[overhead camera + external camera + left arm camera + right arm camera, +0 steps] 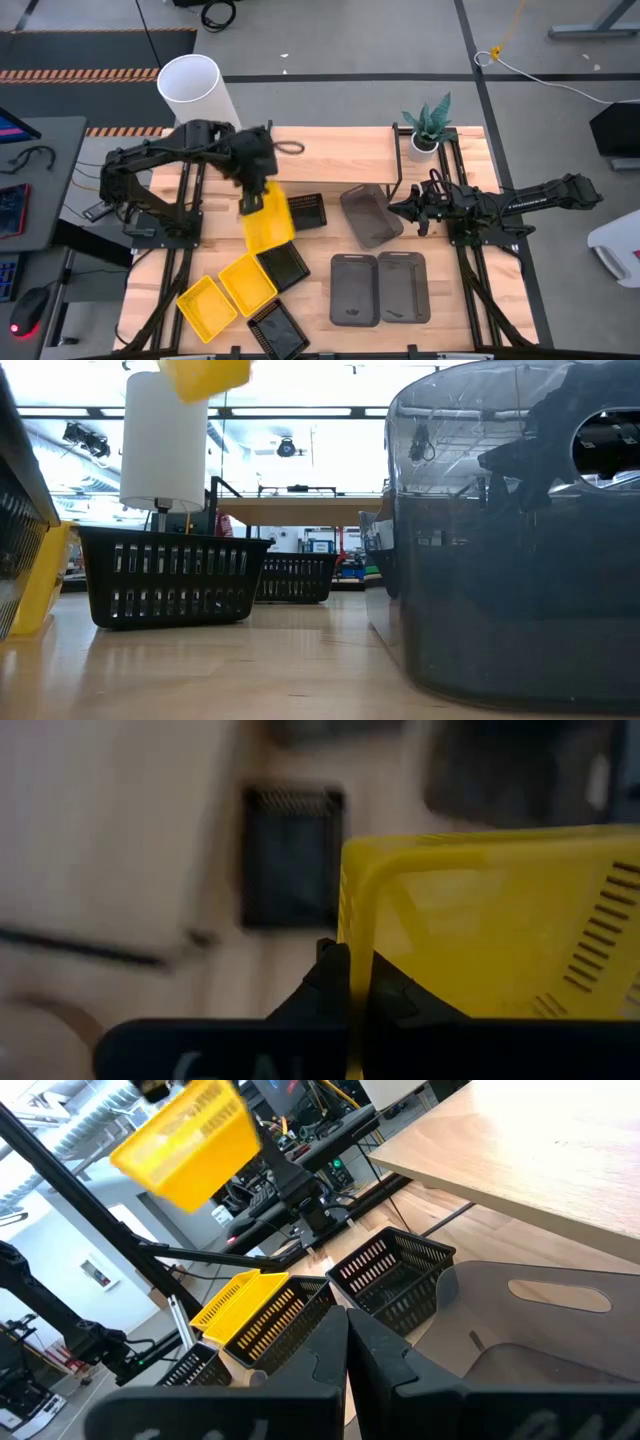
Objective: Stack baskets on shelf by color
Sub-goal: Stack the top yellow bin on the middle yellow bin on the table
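My left gripper (252, 200) is shut on a bright yellow basket (268, 222), held in the air over the table in front of the light-wood shelf (340, 150). The same basket shows high up in the low view (205, 375) and the right wrist view (190, 1145). My right gripper (400, 210) is shut and hovers beside a dark grey basket (370, 213) that lies just in front of the shelf. Two more yellow baskets (225, 295), three black slotted ones (283, 265) and two grey ones (378, 288) rest flat on the table. My left gripper pinches the yellow basket's side wall near a corner (352, 925), one finger inside the basket and one outside. It comes from above. The basket is lifted clear of the table and hangs tilted below the fingers.
A white cylinder (195, 85) stands at the table's far left corner and a potted plant (428, 125) at the shelf's right end. Black baskets (308, 212) lie close under the held one. Black frame rails run along both table sides.
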Robot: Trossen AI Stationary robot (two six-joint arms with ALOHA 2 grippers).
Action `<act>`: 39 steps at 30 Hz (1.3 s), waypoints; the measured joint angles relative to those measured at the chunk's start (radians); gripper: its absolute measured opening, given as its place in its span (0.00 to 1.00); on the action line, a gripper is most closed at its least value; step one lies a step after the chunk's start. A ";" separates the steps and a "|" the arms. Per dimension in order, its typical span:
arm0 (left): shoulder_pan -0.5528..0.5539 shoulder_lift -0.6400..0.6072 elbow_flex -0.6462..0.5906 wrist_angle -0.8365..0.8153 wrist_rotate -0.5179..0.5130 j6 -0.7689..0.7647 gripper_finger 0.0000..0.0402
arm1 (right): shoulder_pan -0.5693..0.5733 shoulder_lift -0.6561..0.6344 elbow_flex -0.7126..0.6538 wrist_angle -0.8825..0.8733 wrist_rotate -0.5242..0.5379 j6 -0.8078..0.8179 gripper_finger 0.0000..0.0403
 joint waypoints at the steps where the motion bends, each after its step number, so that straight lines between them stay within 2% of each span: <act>1: -0.015 -0.001 -0.011 -0.014 0.011 -0.040 0.01 | 0.000 0.000 0.000 0.000 0.000 0.000 0.03; 5: -0.088 0.001 -0.059 -0.072 0.021 -0.199 0.01 | 0.000 0.000 0.000 0.000 0.000 0.000 0.03; 10: -0.209 -0.002 -0.170 -0.068 0.028 -0.364 0.01 | 0.000 0.000 0.000 0.000 0.000 0.000 0.03; 18: -0.422 -0.124 -0.408 0.151 -0.032 -0.719 0.01 | 0.000 0.000 0.000 0.001 0.000 0.000 0.03; 24: -0.563 -0.139 -0.515 0.232 -0.075 -0.944 0.01 | 0.000 0.000 0.000 0.006 0.000 0.000 0.03; 32: -0.669 -0.138 -0.672 0.276 -0.111 -1.045 0.01 | 0.000 0.000 0.000 0.007 0.000 0.000 0.03; 39: -0.694 -0.146 -0.800 0.371 -0.112 -1.038 0.01 | 0.000 0.000 0.000 0.007 0.000 0.000 0.03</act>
